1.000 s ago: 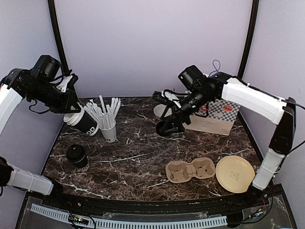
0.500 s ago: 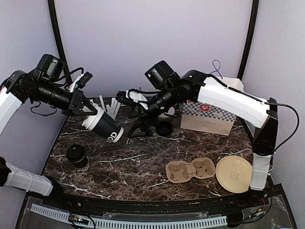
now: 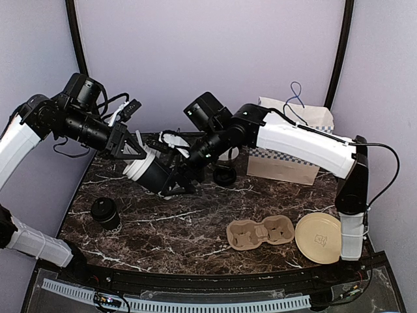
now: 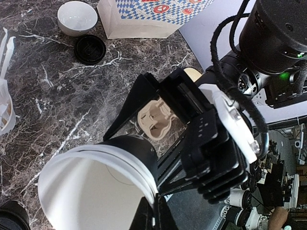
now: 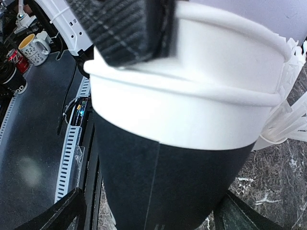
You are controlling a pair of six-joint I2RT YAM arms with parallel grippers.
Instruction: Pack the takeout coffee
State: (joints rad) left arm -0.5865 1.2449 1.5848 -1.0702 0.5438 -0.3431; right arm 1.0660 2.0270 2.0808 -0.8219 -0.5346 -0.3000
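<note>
Top external view: handover step. Left pincer (image 3: 137,155) clenched on the rim of the tilted, lidless cup (image 3: 155,175), aloft over the tabletop's back-left. Right pincer (image 3: 176,182) released, jaws astride the cup's body. Next, probably: right closes squarely before left lets go.

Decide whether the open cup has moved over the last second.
Yes. The open cup has gone right, away from above the lidded cup and toward the bag.
</note>
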